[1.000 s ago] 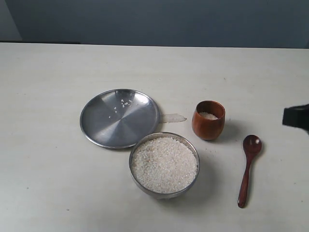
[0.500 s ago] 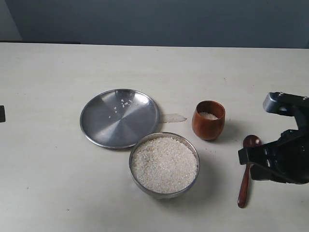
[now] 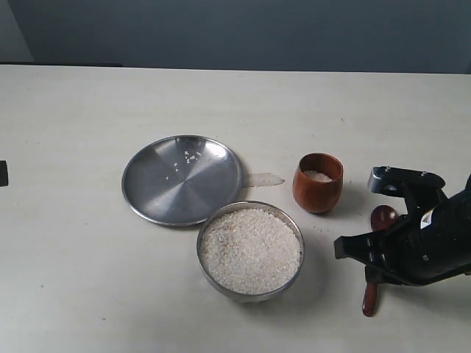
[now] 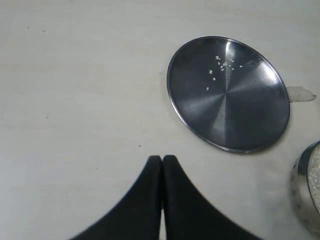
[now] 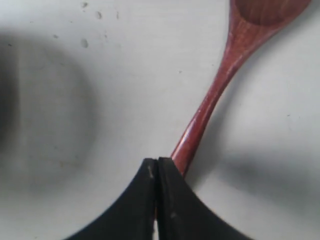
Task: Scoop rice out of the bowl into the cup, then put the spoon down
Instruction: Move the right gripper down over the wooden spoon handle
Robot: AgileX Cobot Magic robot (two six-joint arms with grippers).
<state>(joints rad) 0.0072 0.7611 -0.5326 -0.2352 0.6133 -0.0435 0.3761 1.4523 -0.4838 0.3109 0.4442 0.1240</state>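
Note:
The steel bowl [image 3: 206, 229] stands front centre, heaped with white rice [image 3: 250, 250]. To its right is the brown wooden cup [image 3: 318, 191], with a little rice inside. The wooden spoon [image 3: 383, 218] lies flat on the table right of the cup, its head toward the back. My right arm [image 3: 419, 246] covers the middle of its handle. In the right wrist view my right gripper [image 5: 158, 161] is shut with its tips pressed together; the spoon handle [image 5: 210, 102] passes beside and under them, not between them. My left gripper [image 4: 162, 158] is shut and empty, above bare table near the plate.
A flat steel plate [image 3: 180, 180] with a few stray grains lies left of the cup and behind the bowl, also seen as the plate [image 4: 227, 95] in the left wrist view. A small clear scrap [image 3: 263, 179] lies between plate and cup.
My right arm has come in from the right edge and moved left and down over the spoon's handle. The spoon, cup and bowl have not moved.

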